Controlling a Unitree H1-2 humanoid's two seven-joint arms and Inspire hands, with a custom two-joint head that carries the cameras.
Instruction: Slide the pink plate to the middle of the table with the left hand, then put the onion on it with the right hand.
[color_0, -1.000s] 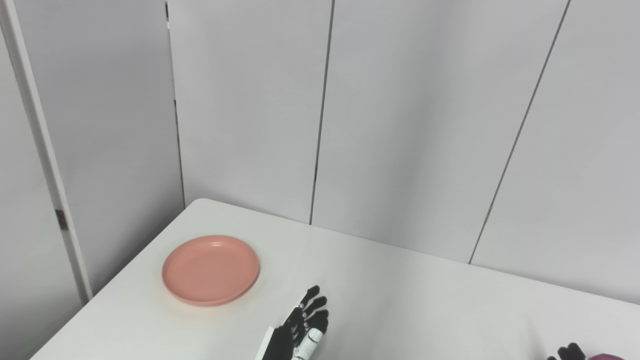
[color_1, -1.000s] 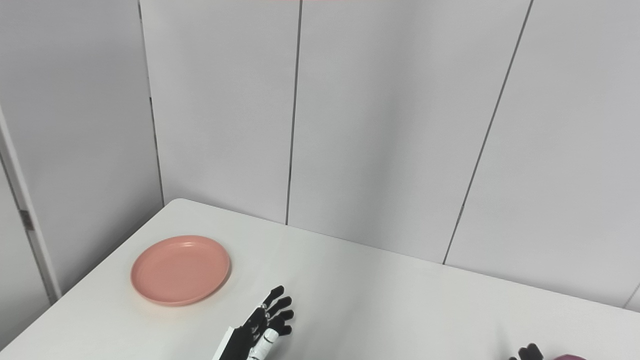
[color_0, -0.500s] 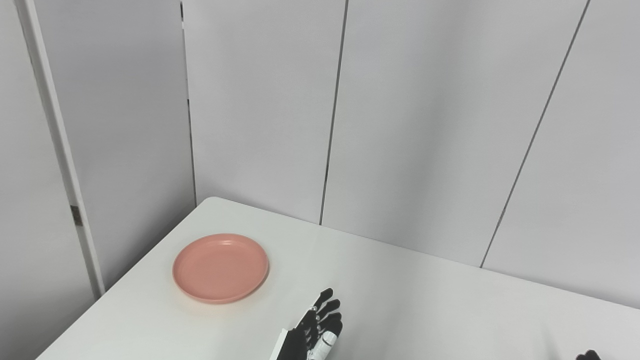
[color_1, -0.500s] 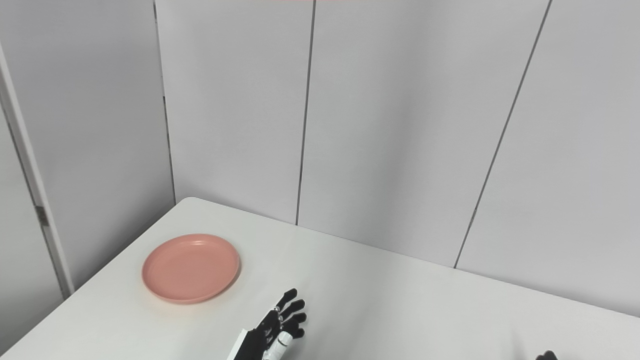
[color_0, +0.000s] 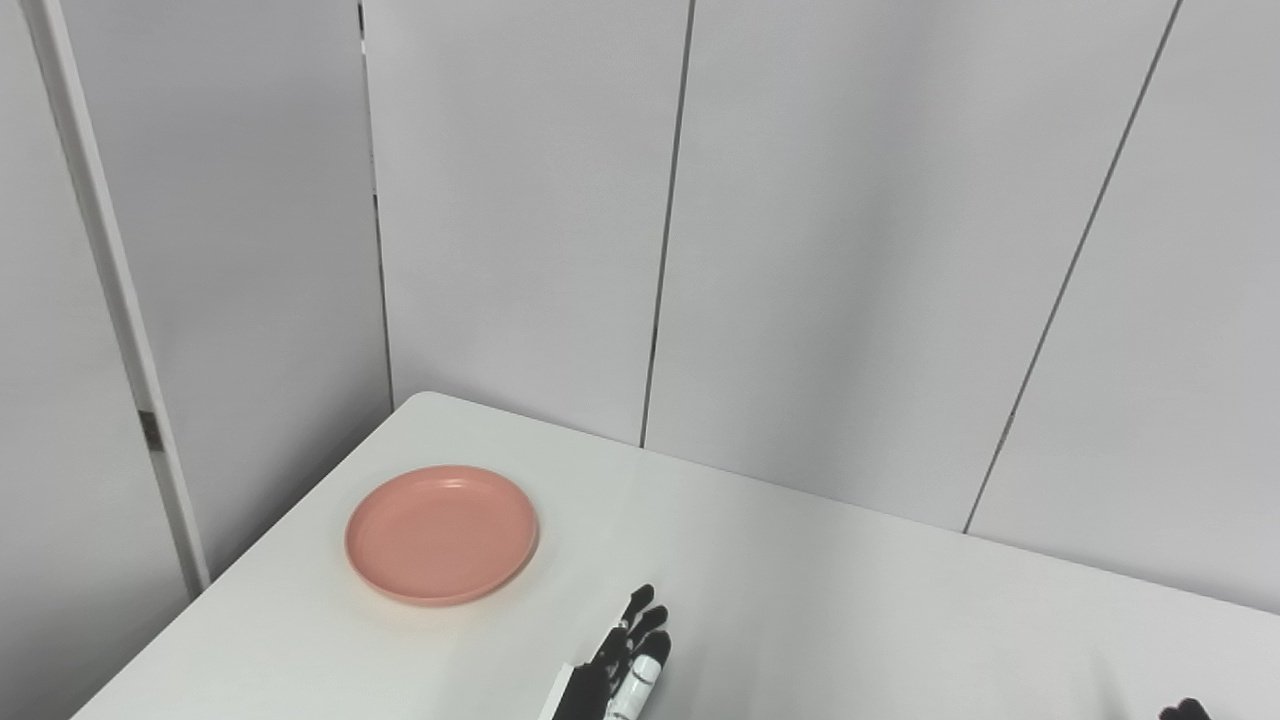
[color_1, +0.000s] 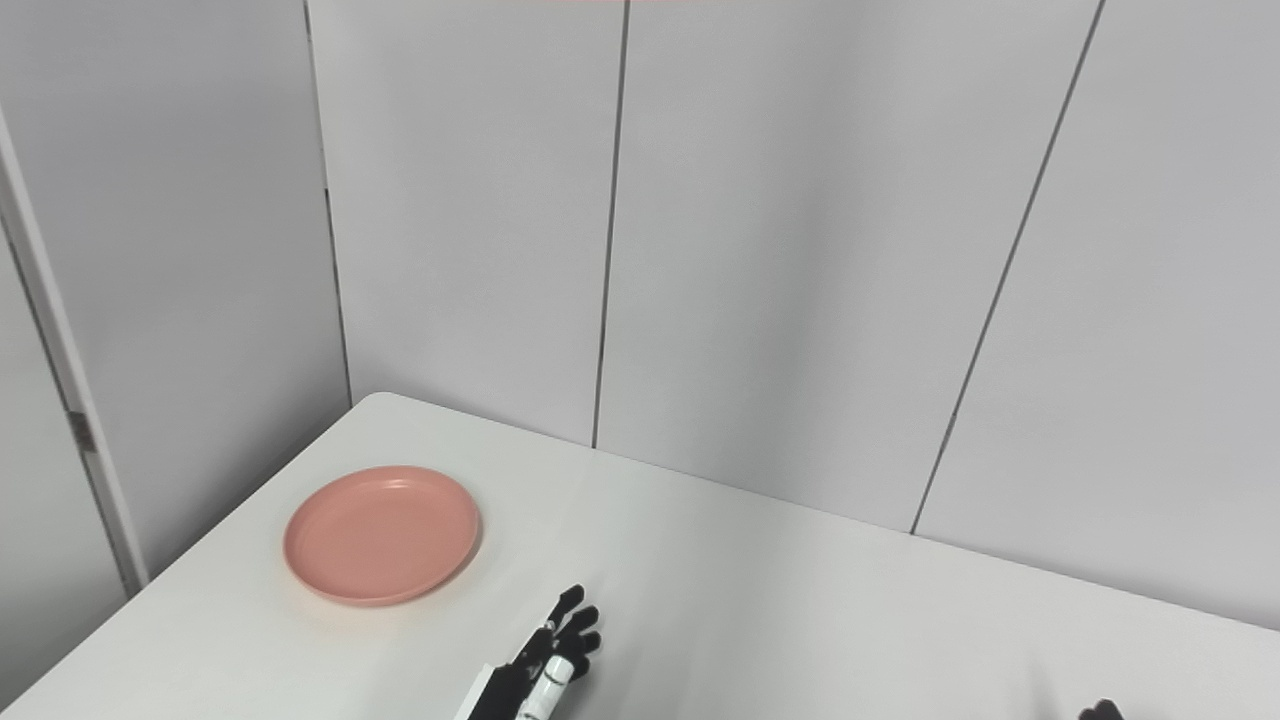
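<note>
Two hands: left hand (color_0: 625, 665) empty, fingers straight, now closer together; right hand (color_0: 1185, 711) barely visible, cannot tell.
Plate (color_0: 441, 534): up-left of left hand, apart, untouched.
Change: left hand drops lower; slide not started.

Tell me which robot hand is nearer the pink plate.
The left robot hand, fingers straight and close together, just right of and nearer the camera than the pink plate, not touching it. Only the right robot hand's fingertips show, at the bottom right corner.
</note>
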